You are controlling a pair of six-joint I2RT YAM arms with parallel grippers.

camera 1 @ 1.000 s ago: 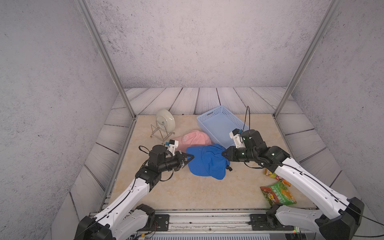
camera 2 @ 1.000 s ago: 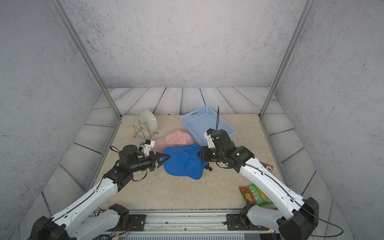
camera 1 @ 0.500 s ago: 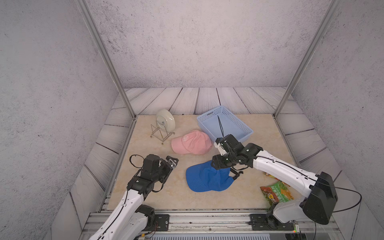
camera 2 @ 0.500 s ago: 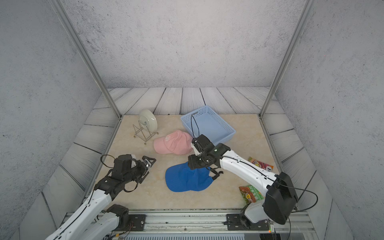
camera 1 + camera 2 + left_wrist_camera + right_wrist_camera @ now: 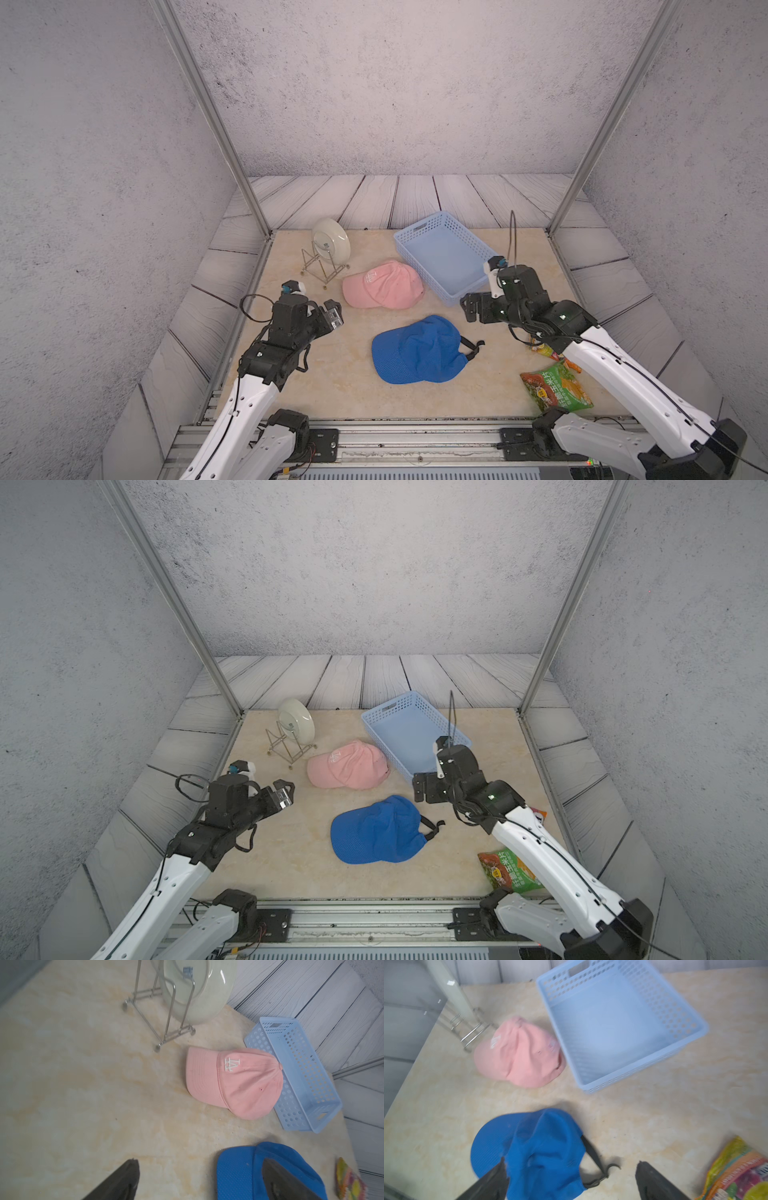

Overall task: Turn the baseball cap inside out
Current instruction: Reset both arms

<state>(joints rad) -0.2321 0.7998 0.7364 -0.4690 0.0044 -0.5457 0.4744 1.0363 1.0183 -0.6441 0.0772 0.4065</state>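
A blue baseball cap lies loose on the beige table near the front middle, crown crumpled, brim toward the front left, black strap trailing right. Neither gripper touches it. My left gripper hovers open to its left, and in the left wrist view the open gripper frames bare table and the cap's brim. My right gripper stands open behind the cap's right side; in the right wrist view it spreads wide above the blue cap.
A pink cap rests behind the blue one, against a light-blue perforated basket. At the back left a plate stands in a wire rack. A green snack bag and a smaller packet lie front right.
A second ago both grippers were shut on the blue cap, holding it up between them. Both have opened and drawn apart, and the cap now lies on the table.
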